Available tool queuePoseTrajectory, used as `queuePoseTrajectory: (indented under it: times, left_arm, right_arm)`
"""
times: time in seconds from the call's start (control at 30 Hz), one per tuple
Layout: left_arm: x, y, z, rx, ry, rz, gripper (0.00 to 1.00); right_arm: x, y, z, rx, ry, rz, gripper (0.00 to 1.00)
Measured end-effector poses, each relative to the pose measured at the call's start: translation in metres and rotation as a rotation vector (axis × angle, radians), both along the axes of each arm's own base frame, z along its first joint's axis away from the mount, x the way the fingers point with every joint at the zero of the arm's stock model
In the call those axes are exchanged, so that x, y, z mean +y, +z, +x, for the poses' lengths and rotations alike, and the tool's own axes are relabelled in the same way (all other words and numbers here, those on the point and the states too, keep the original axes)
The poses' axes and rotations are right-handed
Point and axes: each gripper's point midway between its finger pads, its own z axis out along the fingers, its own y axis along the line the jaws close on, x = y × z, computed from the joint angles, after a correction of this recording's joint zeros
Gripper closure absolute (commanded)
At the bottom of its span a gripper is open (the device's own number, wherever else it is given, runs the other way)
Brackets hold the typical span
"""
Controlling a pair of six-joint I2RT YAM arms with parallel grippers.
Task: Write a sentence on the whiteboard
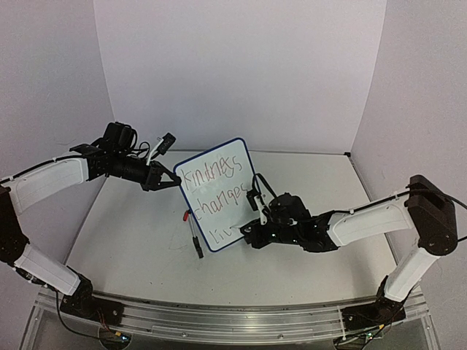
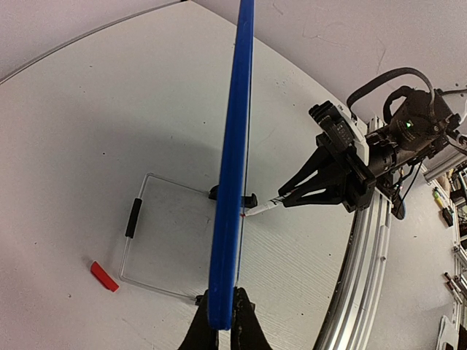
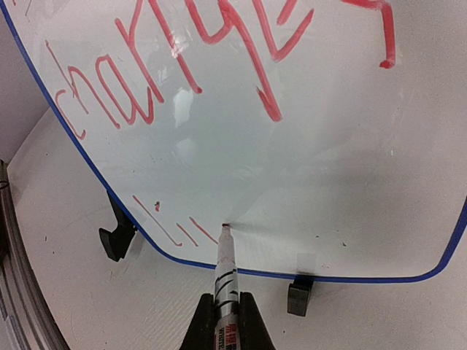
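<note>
My left claw [image 1: 166, 177] is closed on the upper left edge of the whiteboard [image 1: 235, 222]. In my left wrist view I see the blue frame edge-on, pinched between my two fingers [image 2: 244, 321]. The board stands upright on its black feet [image 3: 117, 235] near the middle of the table [image 1: 131, 240], with its white face turned toward my right arm.

My right claw [image 3: 225, 310] is shut on a whiteboard marker [image 3: 225, 281]. The marker points up and away from the claw, and its red tip touches the board low down, just above the bottom frame.

The sentence [image 1: 213, 191] is in thin red letters. The first two lines read "kindness" and "changes". The third line has only "li" and one short stroke, and the marker tip rests just beside that stroke.

Behind the board a thin wire loop with a black sleeve [image 2: 133, 217] lies on the table. A small red cap [image 2: 103, 275] lies near it.
</note>
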Motion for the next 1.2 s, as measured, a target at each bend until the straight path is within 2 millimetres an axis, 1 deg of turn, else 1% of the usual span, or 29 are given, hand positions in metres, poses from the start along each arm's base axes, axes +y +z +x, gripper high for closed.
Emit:
queuePoseTrajectory:
  times: [0.6, 1.2]
  left_arm:
    - [0.0, 0.0, 0.0, 0.0, 0.0, 0.0, 1.0]
    - [0.0, 0.0, 0.0, 0.0, 0.0, 0.0, 1.0]
  right_arm:
    - [0.0, -0.001, 0.0, 0.013, -0.01, 0.008, 1.0]
    - [0.0, -0.016, -0.006, 0.056, 0.002, -0.004, 1.0]
